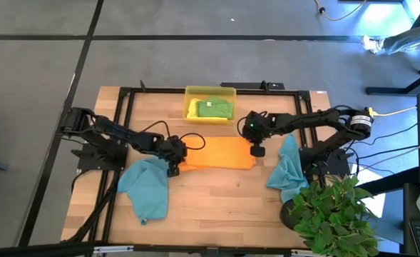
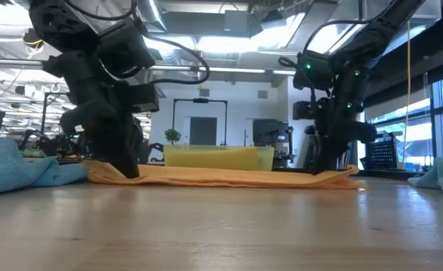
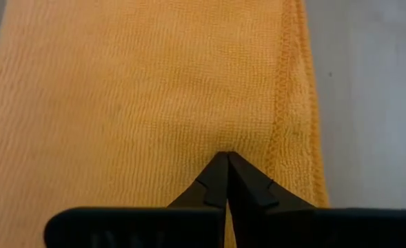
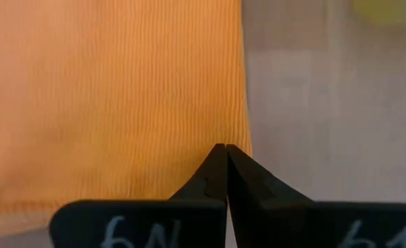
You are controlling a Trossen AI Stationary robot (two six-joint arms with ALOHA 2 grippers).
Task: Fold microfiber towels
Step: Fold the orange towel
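High view: the orange towel (image 1: 217, 152) lies flat at the centre of the frame, folded into a strip whose long axis runs left to right across the tabletop (image 1: 217, 200). The left gripper (image 1: 174, 170) is pressed on its lower-left corner and the right gripper (image 1: 257, 150) on its right end; both are pinched shut on the cloth. A teal towel (image 1: 147, 189) lies crumpled at lower left, a second teal towel (image 1: 287, 170) is bunched at the right beside a potted plant (image 1: 334, 214). Above the orange strip, a yellow tray (image 1: 210, 93) holds the green towel (image 1: 214, 108).

Low view: the orange towel (image 2: 229, 176) stretches as a thin low band across mid-frame, lengthwise left to right, with one arm standing on each end. The tray (image 2: 217, 157) shows behind it.

Left wrist view: the closed left gripper (image 3: 227, 162) bites the orange towel (image 3: 140, 103) close to its stitched hem.

Right wrist view: the closed right gripper (image 4: 225, 153) clamps the orange towel (image 4: 113, 96) at its edge, beside bare tabletop (image 4: 306, 117).
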